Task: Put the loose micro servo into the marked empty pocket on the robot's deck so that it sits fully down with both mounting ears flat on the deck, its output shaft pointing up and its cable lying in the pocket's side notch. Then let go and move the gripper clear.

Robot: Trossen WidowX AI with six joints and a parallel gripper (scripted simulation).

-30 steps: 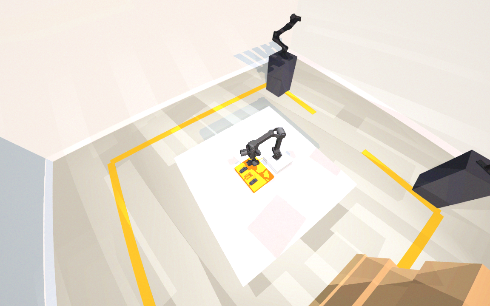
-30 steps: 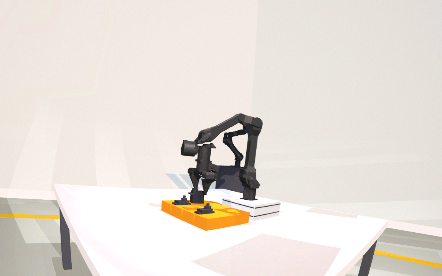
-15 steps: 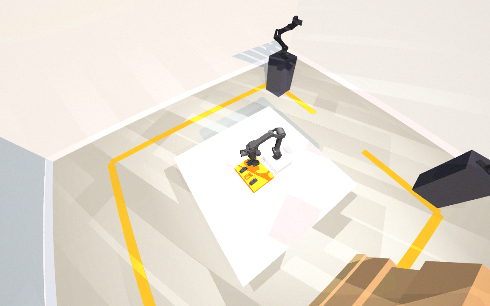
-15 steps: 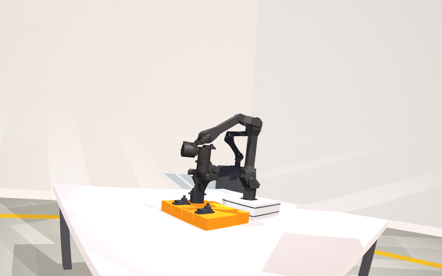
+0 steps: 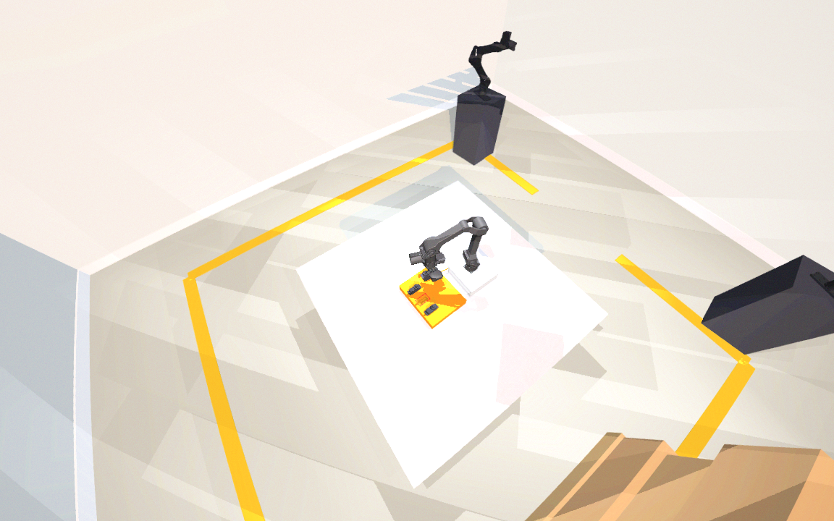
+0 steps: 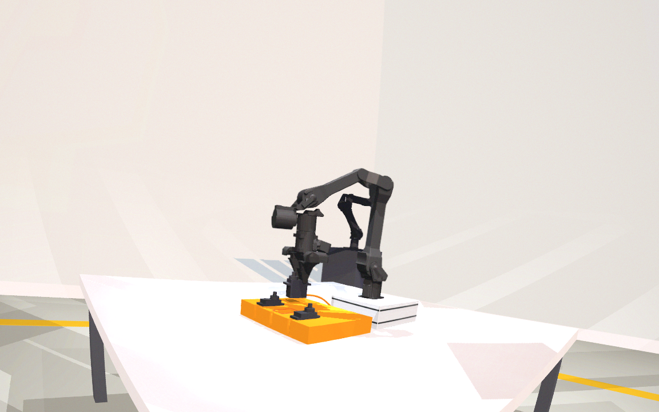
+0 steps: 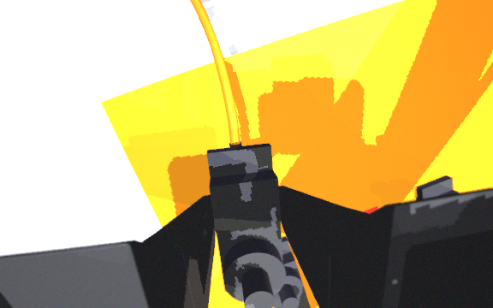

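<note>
A: Fingers?
B: Closed down on the loose micro servo [image 7: 243, 188], one dark finger [image 7: 178, 239] on each side of its body, touching it. Gap is narrow, only as wide as the servo. Wrist view, lower centre of the frame.

A: Where's the servo?
B: In the gripper [image 6: 297, 280], over the far left corner of the orange deck [image 6: 321, 330]. In the exterior view it hangs just below the fingertips, at or just above the deck; can't tell if it touches. Output shaft end faces the wrist camera, at the bottom of that frame.

A: Cable?
B: Orange cable [image 7: 221, 68] leaves the far end of the servo and arcs to the top edge of the wrist frame, out over the white table [image 6: 178, 328].

A: Pocket?
B: A sliver of red outline [image 7: 371, 210] shows by the right-hand finger in the wrist view, mostly hidden. Servo isn't in it.

A: Anything else on the deck?
B: Two mounted servos, one left [image 6: 270, 299], one nearer the camera [image 6: 305, 312], both upright, apart from the gripper.

A: Arm?
B: Stands on a white base block [image 6: 398, 309] just right of the deck, elbow high, wrist pointing straight down.
</note>
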